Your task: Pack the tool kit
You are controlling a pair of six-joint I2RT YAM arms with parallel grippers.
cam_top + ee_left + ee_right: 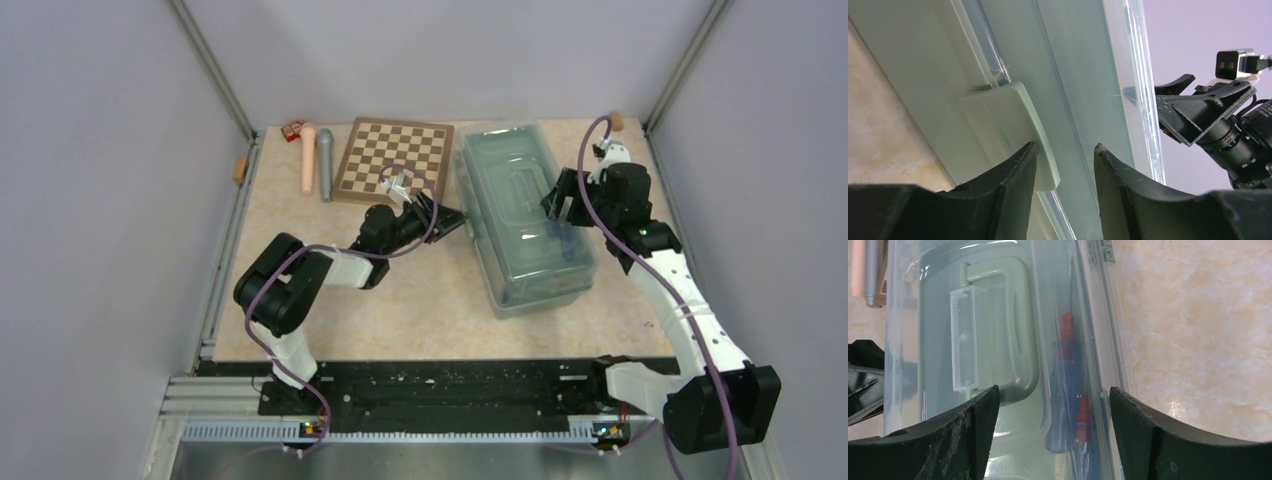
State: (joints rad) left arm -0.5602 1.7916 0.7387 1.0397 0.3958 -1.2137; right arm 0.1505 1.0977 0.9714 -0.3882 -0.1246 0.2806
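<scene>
Top view: the toolbox (525, 215) is sitting lid-shut on the desk (420, 300), right of centre, with its far end close to the far edge. The chessboard (393, 160) is lying just to its left by the far edge. The left arm is folding at the elbow near the left edge and stretching its forearm rightward, bringing the left gripper (447, 218) up against the toolbox's left side. The right arm is rising along the right edge and bending its wrist over the box, with the right gripper (560, 205) set on the lid's right half.

Left wrist: the jaws are standing apart, straddling the edge of the sage-green latch (1003, 130). Contact is not readable.

Right wrist: the jaws are spread wide over the translucent lid (908, 315), gripping it by its right edge. The handle (1008, 330) and the blue-and-red screwdrivers (1068, 365) are showing through it.
</scene>
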